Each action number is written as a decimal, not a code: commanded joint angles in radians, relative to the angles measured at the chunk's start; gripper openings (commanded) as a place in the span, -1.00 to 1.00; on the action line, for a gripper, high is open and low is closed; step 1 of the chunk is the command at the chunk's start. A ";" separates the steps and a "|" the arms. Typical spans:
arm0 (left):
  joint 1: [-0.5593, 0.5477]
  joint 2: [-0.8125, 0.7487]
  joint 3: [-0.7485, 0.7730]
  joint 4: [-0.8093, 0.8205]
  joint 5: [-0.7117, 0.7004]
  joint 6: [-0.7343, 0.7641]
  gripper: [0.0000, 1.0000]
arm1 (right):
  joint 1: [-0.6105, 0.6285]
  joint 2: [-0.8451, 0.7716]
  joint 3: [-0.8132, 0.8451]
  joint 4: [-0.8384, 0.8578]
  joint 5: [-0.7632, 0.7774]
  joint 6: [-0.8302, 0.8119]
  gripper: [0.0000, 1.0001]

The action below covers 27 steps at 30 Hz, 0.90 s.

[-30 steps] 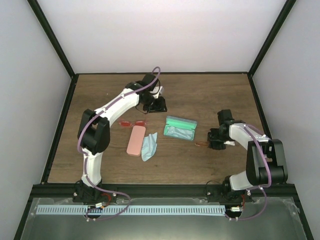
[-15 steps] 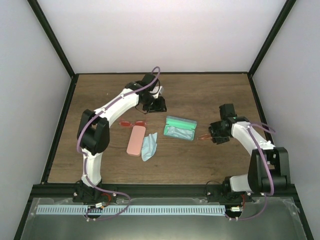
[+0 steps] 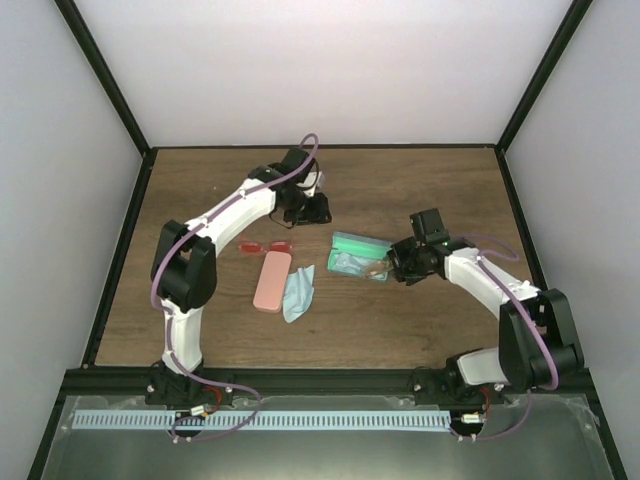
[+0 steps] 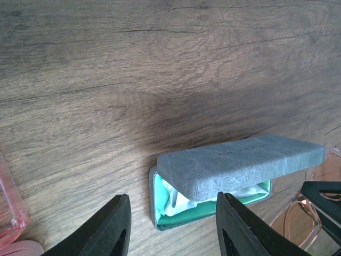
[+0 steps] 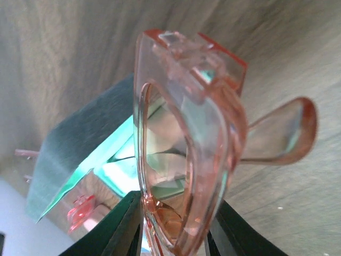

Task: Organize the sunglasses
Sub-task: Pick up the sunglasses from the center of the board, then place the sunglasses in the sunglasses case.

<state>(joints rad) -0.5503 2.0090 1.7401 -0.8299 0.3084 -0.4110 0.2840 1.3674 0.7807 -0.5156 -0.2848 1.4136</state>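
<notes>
Orange-pink plastic fills the right wrist view, where the dark fingers (image 5: 123,228) of the right gripper (image 3: 403,267) are clamped on the frame of the orange-pink sunglasses (image 5: 184,144), one lens edge-on to the camera and an arm tip flaring out toward 3 o'clock. Just beyond that frame, toward 8 o'clock in this view, gapes the open case (image 5: 80,160), grey outside and teal inside. From above, the held pair hangs at the case's 3 o'clock end, touching or all but touching its rim; I cannot tell which. The case (image 3: 360,256) lies with its long axis running roughly 10 to 4 o'clock on the wooden table (image 3: 440,190), with a pale cloth (image 3: 348,264) bunched inside. So the next move looks like a short carry toward 9 o'clock, with the frame turned to lie along that axis. The right arm is plainly the nearer one. The left gripper (image 3: 308,210) hovers well up the table, at about 11 o'clock from the case, its fingers (image 4: 114,224) spread with nothing between them. The red sunglasses (image 3: 268,245) lie on the wood at 7 o'clock from it, just beyond the far end of the shut pink case (image 3: 272,281), beside which sits a light blue cloth (image 3: 298,291).
</notes>
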 commanded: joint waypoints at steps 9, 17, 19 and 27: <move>0.001 -0.098 -0.105 0.063 -0.030 -0.032 -0.08 | 0.117 -0.016 -0.197 0.501 -0.030 0.244 -0.39; 0.001 -0.141 -0.150 0.077 -0.050 -0.045 -0.09 | 0.180 0.061 -0.220 0.721 0.058 0.344 -0.36; 0.001 -0.154 -0.158 0.077 -0.058 -0.044 -0.09 | 0.187 0.080 -0.222 0.726 0.073 0.369 -0.35; 0.001 -0.220 -0.225 0.083 -0.092 -0.043 -0.08 | 0.199 0.155 -0.218 0.815 0.124 0.407 -0.33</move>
<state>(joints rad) -0.5503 1.8450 1.5505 -0.7643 0.2420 -0.4496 0.4667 1.4872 0.5407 0.2298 -0.2131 1.7908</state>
